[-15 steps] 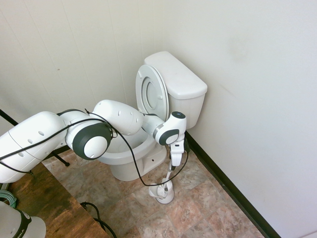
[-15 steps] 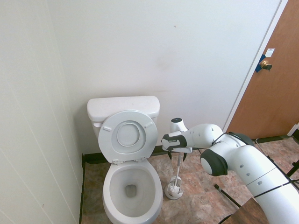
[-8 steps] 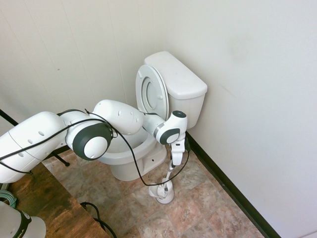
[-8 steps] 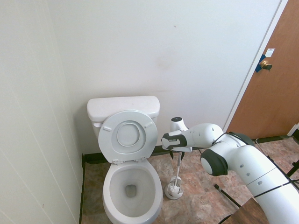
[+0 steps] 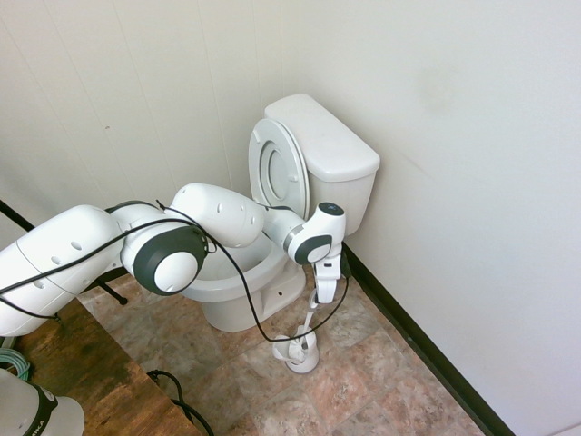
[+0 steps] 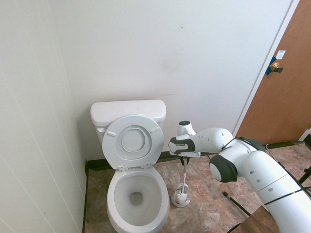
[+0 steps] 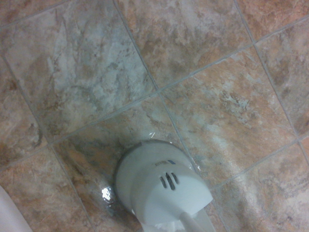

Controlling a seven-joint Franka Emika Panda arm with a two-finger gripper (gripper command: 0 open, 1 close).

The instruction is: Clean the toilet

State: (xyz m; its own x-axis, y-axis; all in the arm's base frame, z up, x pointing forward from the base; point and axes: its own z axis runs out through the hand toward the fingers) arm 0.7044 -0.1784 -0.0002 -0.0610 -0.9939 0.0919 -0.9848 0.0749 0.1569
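Right beside the toilet (image 6: pixel 137 194), the robot's gripper (image 6: pixel 184 163) points down at the floor (image 5: pixel 363 381), its two dark fingers closed around the upper end of the white brush handle (image 6: pixel 184 177). The handle stands nearly upright, leaning a little, and its lower end goes down to the white brush holder (image 6: pixel 180 198), which rests on the mottled tiles. In the wrist view the holder shows a round base and a pale curved part with three dark slots. The toilet stands in the corner, its tank (image 6: pixel 128 112) against the wall (image 6: pixel 194 58); the lid (image 5: pixel 279 168) is raised and leans back on the tank, leaving the oval bowl (image 6: pixel 137 199) open. The white arm (image 6: pixel 252 165) reaches over from the side of the wooden table (image 5: pixel 100 381), and a brown door (image 6: pixel 282 92) shows in the second exterior view.
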